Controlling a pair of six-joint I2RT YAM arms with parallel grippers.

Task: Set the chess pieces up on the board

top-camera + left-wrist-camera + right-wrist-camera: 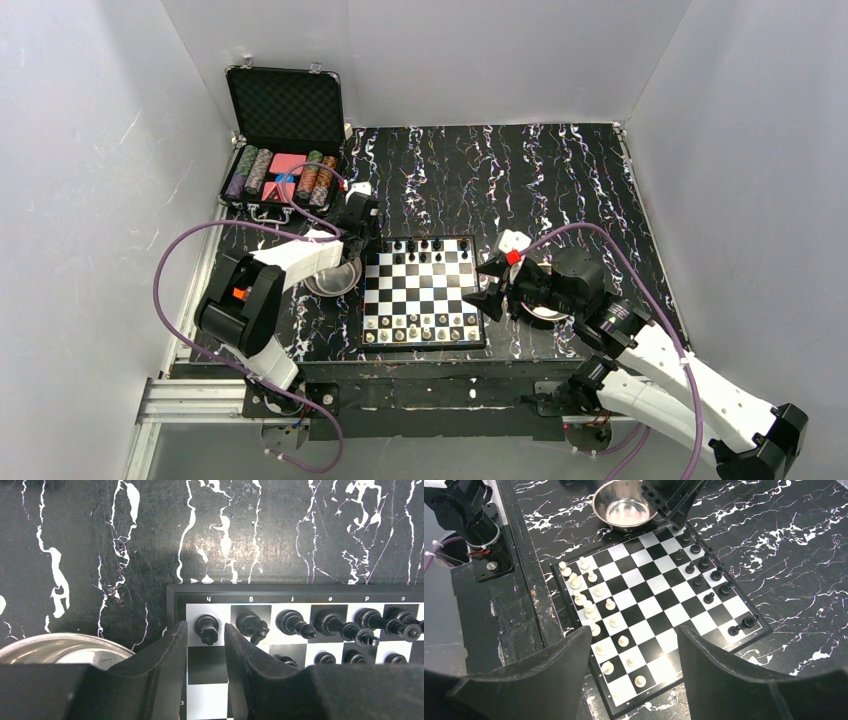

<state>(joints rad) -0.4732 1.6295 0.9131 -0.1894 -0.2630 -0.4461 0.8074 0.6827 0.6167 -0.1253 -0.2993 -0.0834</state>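
The board [420, 290] lies at the table's near middle. Black chess pieces [425, 244] stand along its far rows and white ones [420, 325] along its near rows. My left gripper [372, 232] is at the far left corner. In the left wrist view its fingers [175, 645] flank a black rook [206, 628] standing on the corner square, with a gap on each side, so it is open. My right gripper [634, 630] hangs open and empty at the board's right edge, about midway along it.
A steel bowl [335, 277] sits just left of the board, under the left arm. A second bowl [545, 310] is partly hidden beneath the right wrist. An open black case [285, 150] with poker chips stands at the back left.
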